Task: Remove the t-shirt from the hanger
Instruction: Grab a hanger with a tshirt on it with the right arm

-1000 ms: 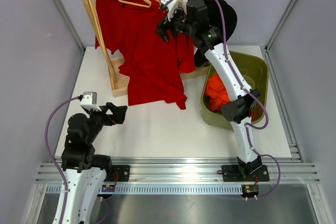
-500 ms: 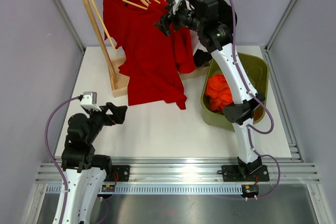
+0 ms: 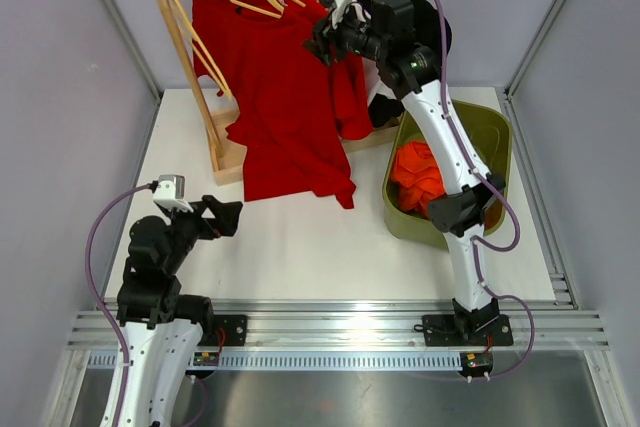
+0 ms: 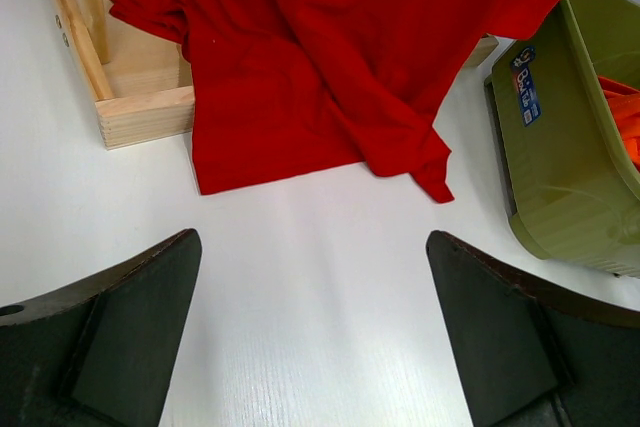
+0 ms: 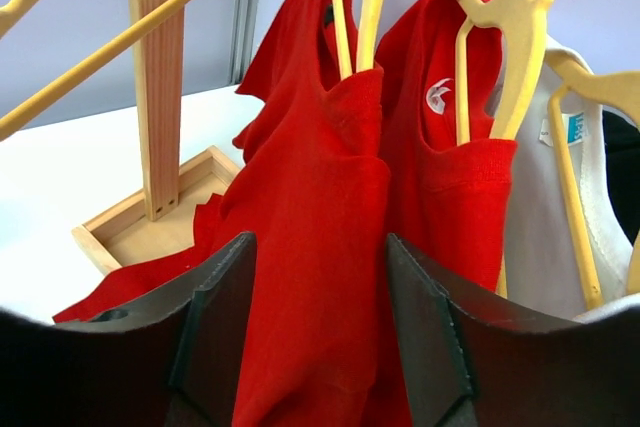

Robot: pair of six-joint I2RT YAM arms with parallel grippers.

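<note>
At 12 o'clock, t-shirt hangs on hanger. Right tool straddles its shoulder; cannot tell if pinching. Left tool spread, idle. Step: grasping. Next, likely: firm pinch, slide cloth off hanger.

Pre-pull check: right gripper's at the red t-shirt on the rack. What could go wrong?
1. The right gripper straddles the red t-shirt, with a second red shirt close beside: it may pinch both.
2. The t-shirt's hem drapes over the rack base, so a pull could snag.
</note>
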